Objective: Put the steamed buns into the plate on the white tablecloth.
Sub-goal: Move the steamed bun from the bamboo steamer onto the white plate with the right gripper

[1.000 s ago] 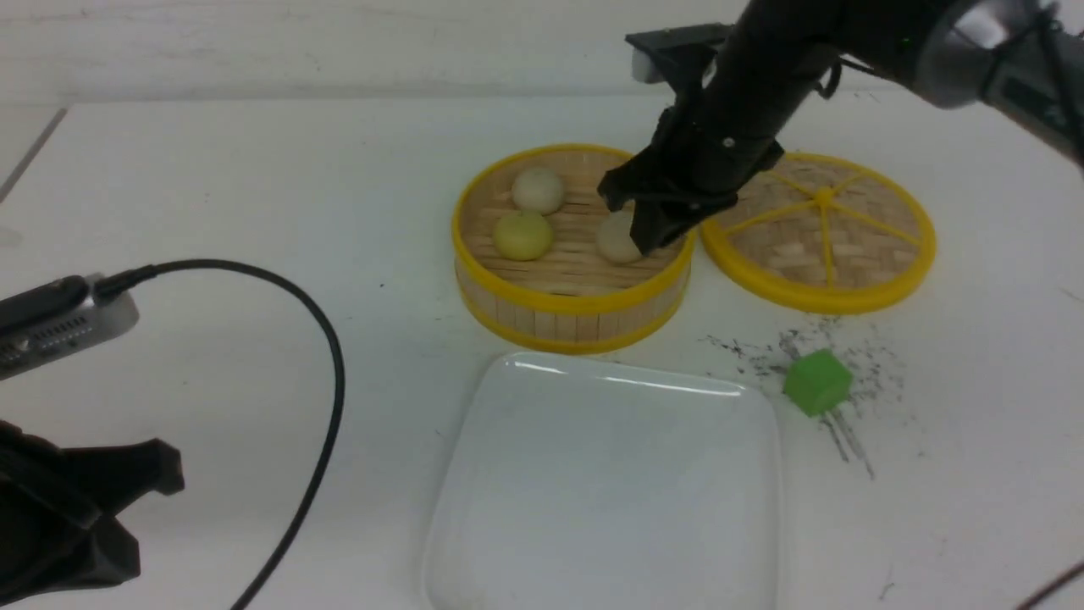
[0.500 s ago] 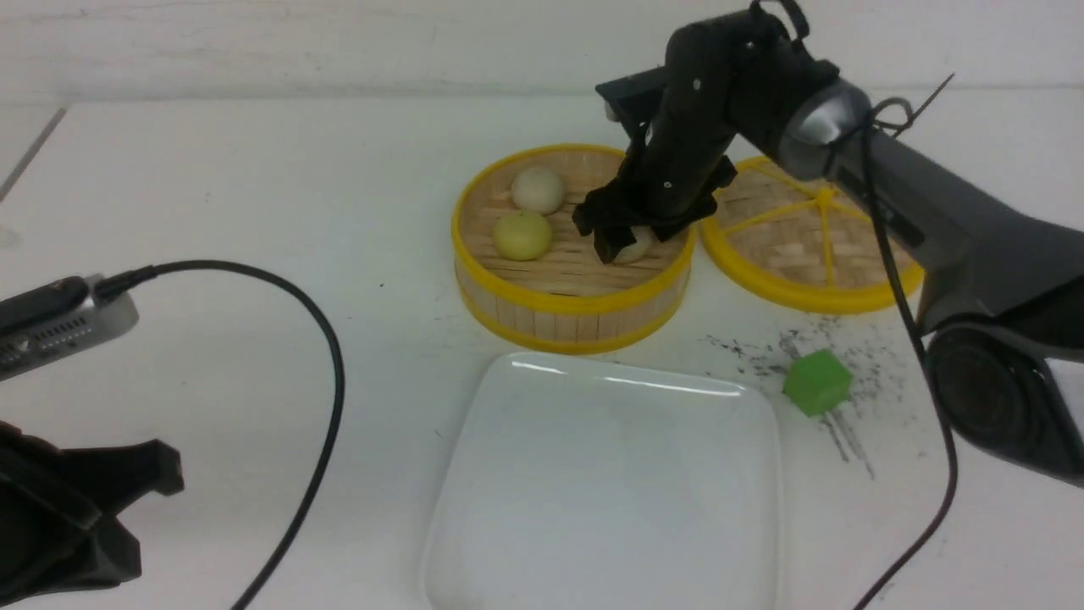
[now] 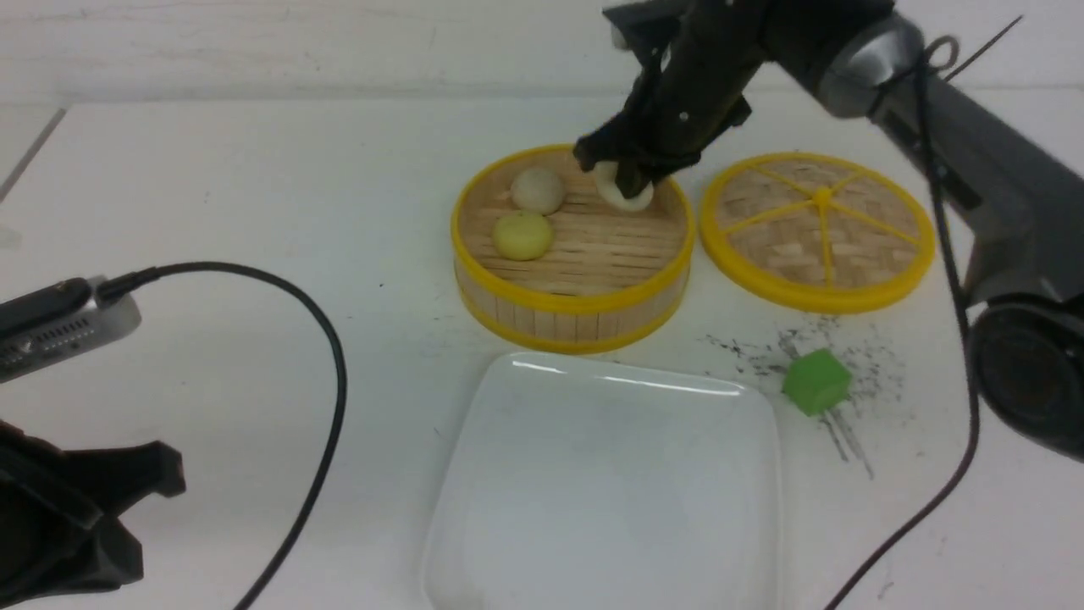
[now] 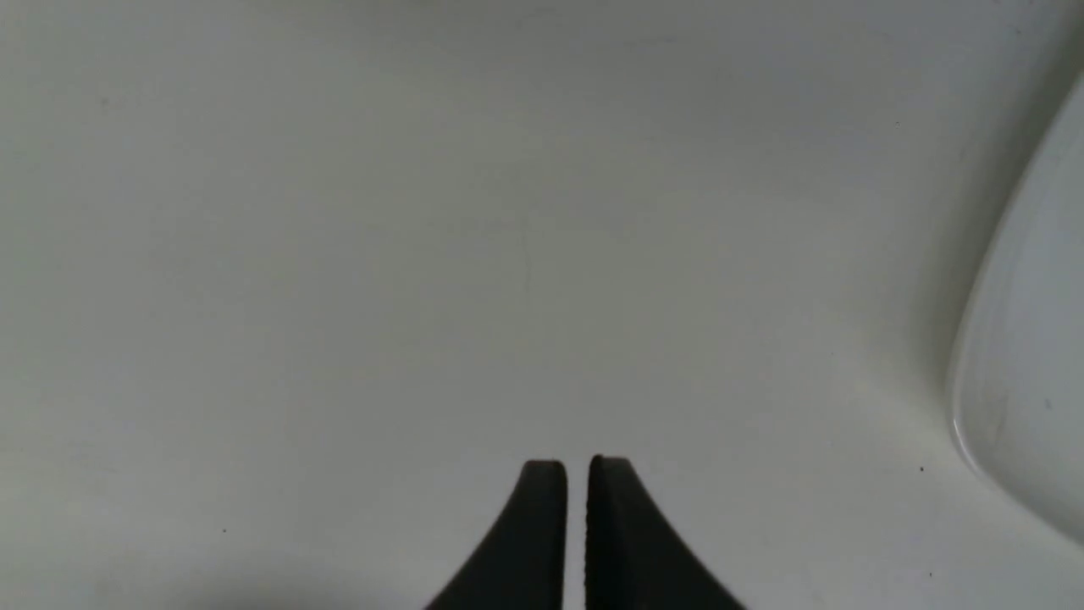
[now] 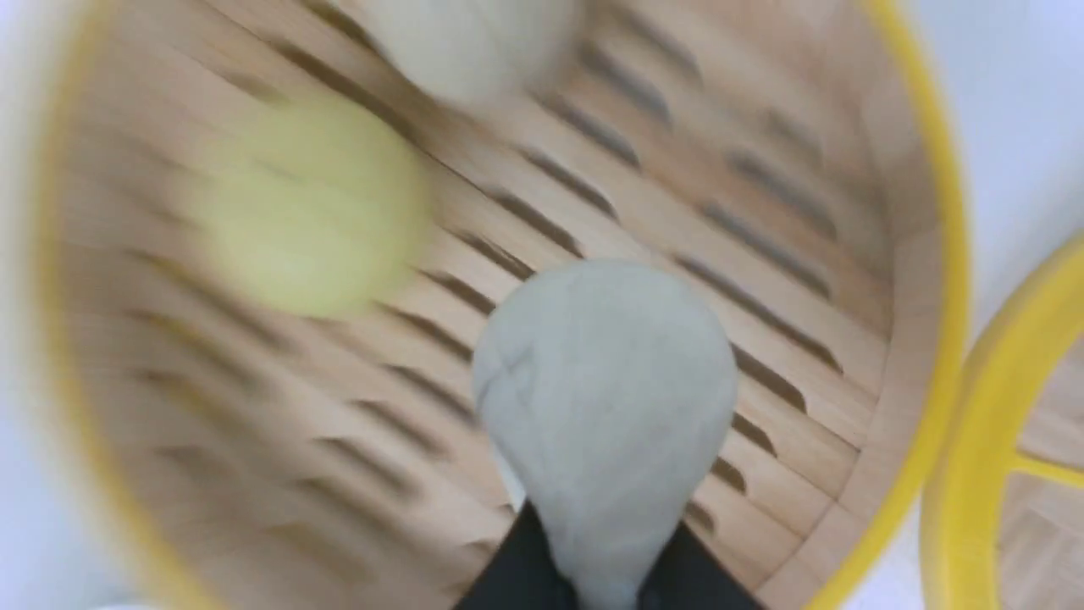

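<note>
My right gripper (image 3: 622,174) is shut on an off-white steamed bun (image 3: 621,191) and holds it inside the round bamboo steamer (image 3: 576,301). In the right wrist view the bun (image 5: 605,398) sits between the black fingertips over the steamer floor. Another off-white bun (image 3: 537,189) and the pale yellow bun (image 3: 522,235) lie in the steamer. The white square plate (image 3: 500,474) lies in front of the steamer on the white tablecloth (image 3: 254,169). My left gripper (image 4: 577,474) is shut and empty over the bare cloth, left of the plate's edge (image 4: 974,398).
The flat bamboo lid (image 3: 818,229) lies right of the steamer. A green cube (image 3: 816,381) sits among dark scuff marks right of the plate. A black cable (image 3: 326,339) loops across the left of the cloth.
My right gripper has closed on the right-hand bun in the steamer and moved it toward the back of the basket. The left arm has not moved.
</note>
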{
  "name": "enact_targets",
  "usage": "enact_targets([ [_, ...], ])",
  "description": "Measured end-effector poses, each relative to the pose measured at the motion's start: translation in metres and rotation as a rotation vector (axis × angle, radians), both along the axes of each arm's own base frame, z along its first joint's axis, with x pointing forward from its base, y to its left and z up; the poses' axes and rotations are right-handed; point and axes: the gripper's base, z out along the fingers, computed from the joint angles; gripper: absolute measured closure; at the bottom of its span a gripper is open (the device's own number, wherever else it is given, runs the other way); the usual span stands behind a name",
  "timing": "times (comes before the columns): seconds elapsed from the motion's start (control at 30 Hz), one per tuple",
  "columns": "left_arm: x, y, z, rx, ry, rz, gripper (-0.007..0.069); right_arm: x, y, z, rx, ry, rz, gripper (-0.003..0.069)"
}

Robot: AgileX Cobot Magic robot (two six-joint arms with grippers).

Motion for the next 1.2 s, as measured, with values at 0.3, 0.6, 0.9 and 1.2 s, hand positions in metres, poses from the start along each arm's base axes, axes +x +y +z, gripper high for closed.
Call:
enact_targets([
  [0.3, -0.001, 0.0, 0.0, 0.004, 0.014, -0.002, 0.0551, -0.094, -0.029, 0.084, 0.127, 0.062, 0.041, 0.0636],
  [0.6, 0.005, 0.001, 0.002, 0.013, -0.064, 0.004, 0.0537, -0.152, -0.049, -0.037, 0.054, 0.443, -0.017, 0.062],
  [0.9, 0.015, 0.002, 0.007, 0.021, -0.184, 0.015, 0.0527, -0.151, -0.052, -0.111, 0.033, 0.476, -0.09, 0.0348],
  [1.2, 0.021, 0.002, 0.01, 0.016, -0.246, 0.023, 0.0508, -0.152, -0.053, -0.107, -0.018, 0.49, -0.032, 0.0074],
])
